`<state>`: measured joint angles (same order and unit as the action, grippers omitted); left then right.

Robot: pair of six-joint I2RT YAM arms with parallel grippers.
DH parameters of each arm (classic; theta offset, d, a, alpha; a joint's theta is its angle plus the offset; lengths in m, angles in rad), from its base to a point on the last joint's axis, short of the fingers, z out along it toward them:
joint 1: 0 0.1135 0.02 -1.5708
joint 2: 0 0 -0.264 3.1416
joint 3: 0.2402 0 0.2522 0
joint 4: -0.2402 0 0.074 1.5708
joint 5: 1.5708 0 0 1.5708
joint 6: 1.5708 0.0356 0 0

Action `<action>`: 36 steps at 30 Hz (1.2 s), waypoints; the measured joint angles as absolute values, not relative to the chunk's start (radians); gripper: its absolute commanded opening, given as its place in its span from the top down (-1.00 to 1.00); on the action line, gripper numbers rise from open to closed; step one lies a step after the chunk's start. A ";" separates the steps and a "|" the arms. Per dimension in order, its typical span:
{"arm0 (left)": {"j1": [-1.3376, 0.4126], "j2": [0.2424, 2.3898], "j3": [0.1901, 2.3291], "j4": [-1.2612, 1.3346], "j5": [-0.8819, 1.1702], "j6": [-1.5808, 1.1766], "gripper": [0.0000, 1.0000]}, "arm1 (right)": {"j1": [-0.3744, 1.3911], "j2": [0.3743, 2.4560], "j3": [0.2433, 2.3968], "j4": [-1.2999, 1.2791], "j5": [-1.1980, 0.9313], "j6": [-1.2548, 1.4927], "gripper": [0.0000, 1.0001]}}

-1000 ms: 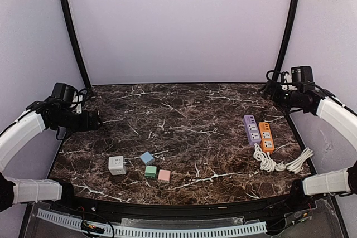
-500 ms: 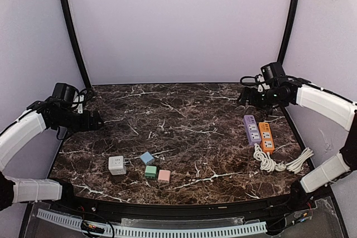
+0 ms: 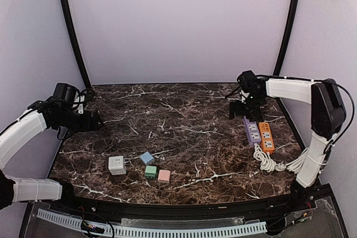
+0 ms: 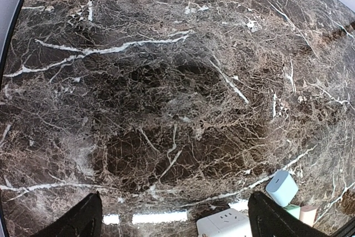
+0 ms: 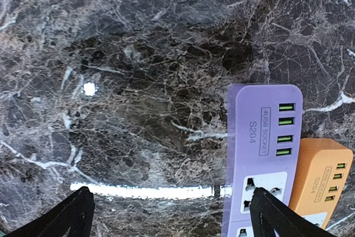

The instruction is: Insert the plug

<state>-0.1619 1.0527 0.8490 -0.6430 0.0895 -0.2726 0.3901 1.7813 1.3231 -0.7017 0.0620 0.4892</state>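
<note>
Four plugs lie loose in the lower left of the top view: the white plug (image 3: 116, 165), the blue plug (image 3: 146, 158), the green plug (image 3: 150, 171) and the pink plug (image 3: 164, 175). All of them are well apart from the purple strip (image 3: 251, 130) and the orange strip (image 3: 266, 137), which lie side by side at the middle right, with the cords (image 3: 273, 163) coiled just below. In the sockets I can see, no plug sits, so I judge that nothing of the task is done. My left gripper (image 4: 173, 206) hangs at the left edge, fingers wide apart and empty. My right gripper (image 5: 169, 201) hovers beside the upper end of the purple strip, its fingers also wide apart, holding nothing. What is left, I think, is everything: to take a plug, carry it across to a strip and press it in. Which plug is meant, I cannot tell.
</note>
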 measured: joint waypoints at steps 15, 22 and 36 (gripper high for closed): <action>-0.173 1.064 0.849 -0.641 0.099 -0.272 -0.79 | 0.342 1.880 1.370 -0.765 0.117 0.453 -0.97; -0.173 1.086 0.849 -0.641 0.109 -0.270 -0.76 | 0.314 1.885 1.370 -0.765 0.118 0.440 -0.95; -0.173 1.087 0.849 -0.641 0.113 -0.269 -0.75 | 0.309 1.920 1.328 -0.764 0.129 0.419 -0.76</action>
